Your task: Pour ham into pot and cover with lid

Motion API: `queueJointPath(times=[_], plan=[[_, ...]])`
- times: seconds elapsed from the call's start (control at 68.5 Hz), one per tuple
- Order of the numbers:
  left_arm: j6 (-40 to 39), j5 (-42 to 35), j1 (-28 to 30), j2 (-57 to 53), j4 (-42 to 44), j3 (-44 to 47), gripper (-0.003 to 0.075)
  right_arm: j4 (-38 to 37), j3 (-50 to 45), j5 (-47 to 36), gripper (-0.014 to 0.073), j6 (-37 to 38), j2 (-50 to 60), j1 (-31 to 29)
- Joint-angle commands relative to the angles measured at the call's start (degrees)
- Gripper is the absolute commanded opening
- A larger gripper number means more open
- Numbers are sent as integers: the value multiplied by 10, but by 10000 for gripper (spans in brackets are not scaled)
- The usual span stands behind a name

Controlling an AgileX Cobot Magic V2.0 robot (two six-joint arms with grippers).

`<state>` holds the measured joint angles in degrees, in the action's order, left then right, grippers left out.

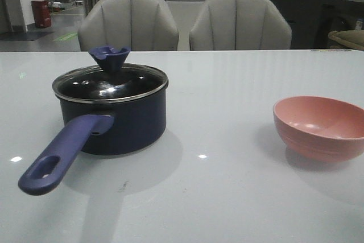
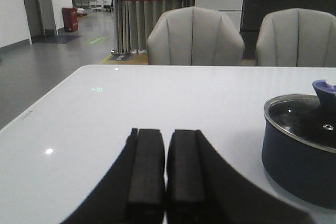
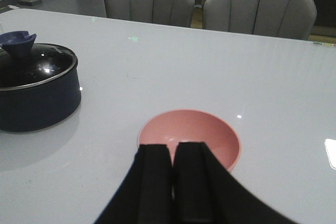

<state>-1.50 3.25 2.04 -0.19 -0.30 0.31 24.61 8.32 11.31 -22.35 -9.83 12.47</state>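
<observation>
On the white table point(image 1: 227, 101), toward your left, the dark navy pot point(image 1: 122, 120) stands with the glass lid point(image 1: 111, 83) seated on it, blue knob up and purple-blue handle toward you. No readable writing shows. Both the left gripper point(image 2: 166, 169) and the right gripper point(image 3: 173, 179) have fingers together, holding nothing.

A large open indoor hall, possibly a lab or showroom: behind the white table point(image 1: 227, 83) stand two grey padded chairs point(image 1: 129, 22), with curtains, a polished floor and a red bin point(image 1: 41, 13) beyond.
</observation>
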Motion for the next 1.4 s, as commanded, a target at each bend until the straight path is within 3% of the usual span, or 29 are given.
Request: queueJointPath(times=[0.0, 1.125, 1.227, 1.387], plan=[[-2, -75, 2, -12, -5, 11, 113, 6, 16, -42, 162, -3, -3, 0], [-2, -71, 2, -12, -5, 11, 113, 4, 12, -43, 162, -3, -3, 0], [-2, -71, 2, -12, -5, 11, 113, -45, 5, -52, 162, 29, -1, -8], [-2, -71, 2, -12, -5, 11, 113, -189, -15, -70, 162, 172, 20, -26]])
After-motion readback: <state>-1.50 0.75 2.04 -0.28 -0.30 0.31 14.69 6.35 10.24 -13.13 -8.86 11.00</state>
